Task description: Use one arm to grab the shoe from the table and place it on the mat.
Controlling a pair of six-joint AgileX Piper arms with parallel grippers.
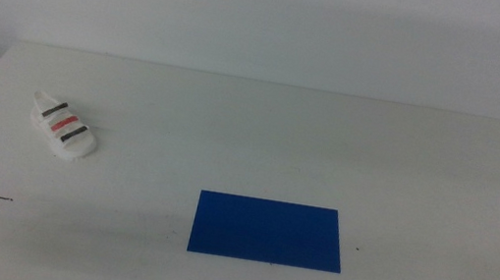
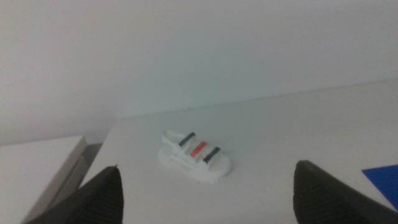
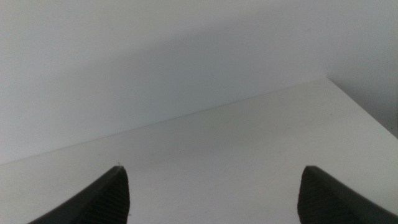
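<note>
- White-soled and crossed by two black straps and a red one, the shoe (image 1: 63,127) lies on the table (image 1: 329,142) at the middle left of the middle view, resting on its sole, untouched.
- Its long axis runs diagonally, from upper left down to lower right.
- Blue, the mat (image 1: 268,230) sits lower centre, well apart from the shoe, down and to its right, with nothing on it.
- Left gripper (image 2: 205,199): only a dark tip shows at the bottom left corner of the middle view, below the shoe. In the left wrist view its fingers are spread wide with nothing between them, and the shoe lies ahead, roughly centred in the gap.
- Right gripper (image 3: 211,196): fingers spread, nothing held, facing bare table; out of the middle view.
- Judgement: the left arm is plainly nearer, so the pickup falls to it, likely needing a wrist turn to close across the shoe's width.
</note>
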